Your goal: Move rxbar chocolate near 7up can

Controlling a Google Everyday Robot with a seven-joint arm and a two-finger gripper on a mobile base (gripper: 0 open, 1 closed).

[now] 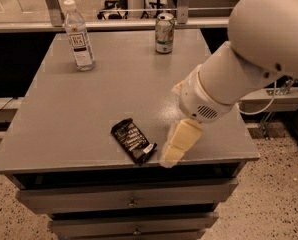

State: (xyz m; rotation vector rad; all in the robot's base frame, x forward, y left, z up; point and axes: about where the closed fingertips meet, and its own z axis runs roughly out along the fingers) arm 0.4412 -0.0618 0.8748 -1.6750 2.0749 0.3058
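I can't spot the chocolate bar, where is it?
The rxbar chocolate lies near the front edge of the table in the camera view, with the gripper just right of it.

White arm [249, 69] slants down from upper right; hand [171, 158] hangs low, pointing down-left

Grey table [79, 109], black bar [133, 141] lying near its front edge, gripper [179, 145] just right of the bar, can [164, 32] and bottle [79, 36] upright at the far edge

Glossy-wrapped rxbar chocolate [133, 140] beside matt tool [174, 152]
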